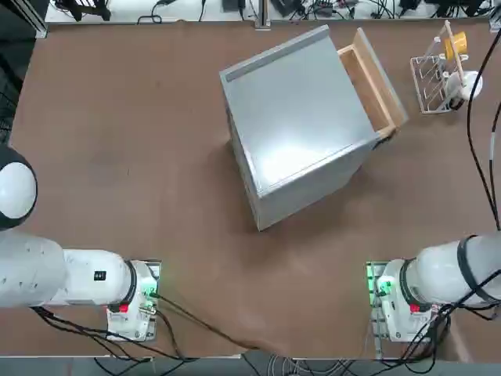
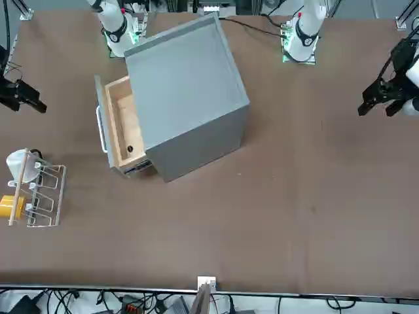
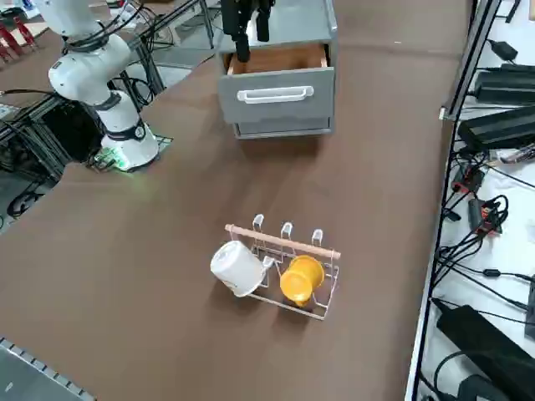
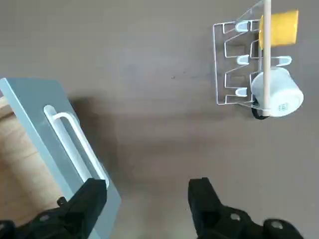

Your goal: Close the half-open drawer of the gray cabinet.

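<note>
Watching the drawer (image 1: 371, 84) stand partly out of the gray cabinet (image 1: 297, 110), I have my right gripper (image 4: 149, 184) raised near its front, jaws wide apart.

The drawer juts toward my right from the cabinet, which sits on the far half of the brown table (image 1: 125, 141); its light wooden inside shows, and a white handle (image 4: 79, 147) crosses the gray front panel (image 4: 50, 122). Farther right, apart from the drawer, a white wire rack (image 1: 429, 78) holds a white mug (image 1: 465, 84) and a yellow mug (image 1: 455, 45).
</note>
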